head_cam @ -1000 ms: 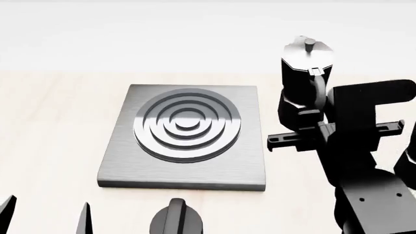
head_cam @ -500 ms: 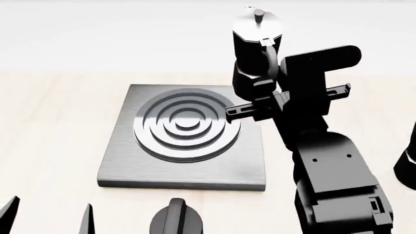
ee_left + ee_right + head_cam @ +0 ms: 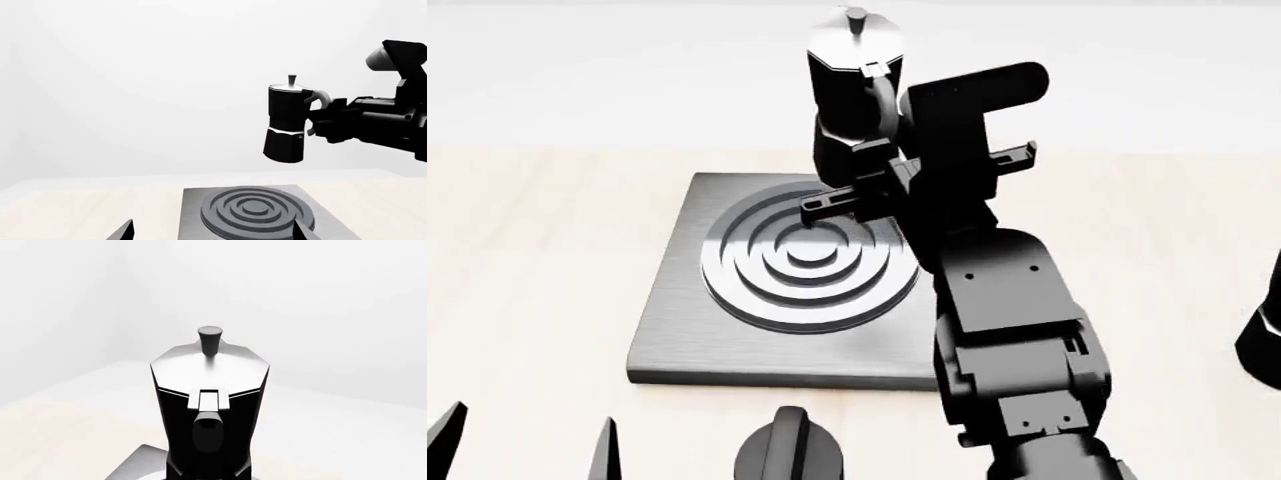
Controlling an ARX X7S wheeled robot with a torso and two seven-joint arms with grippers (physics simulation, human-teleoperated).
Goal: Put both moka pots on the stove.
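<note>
One moka pot (image 3: 851, 90) hangs in the air, gripped by its handle in the right gripper (image 3: 874, 175), whose fingers are closed on that handle. From the head camera the pot sits above the far part of the stove (image 3: 681, 330); the left wrist camera shows it (image 3: 288, 125) upright and well clear of the ring burner (image 3: 257, 212), with open air between its base and the plate. The right wrist camera looks down along the handle onto the silver lid and its small knob (image 3: 210, 340).

One stove lies flat on the pale wooden table (image 3: 534, 250), its single set of concentric rings (image 3: 810, 255) bare. A dark shape at the right edge of the head view (image 3: 1261, 345) is cut off by the frame; it cannot be told whether it is the second pot. One black round knob (image 3: 790, 450) stands just before the stove's near edge.

The left gripper (image 3: 521, 440) shows as two dark fingertips, spread apart and holding nothing, low at the near left. Bare tabletop stretches to the stove's left and beyond its far edge; the right arm (image 3: 1014, 340) crosses the stove's right side.
</note>
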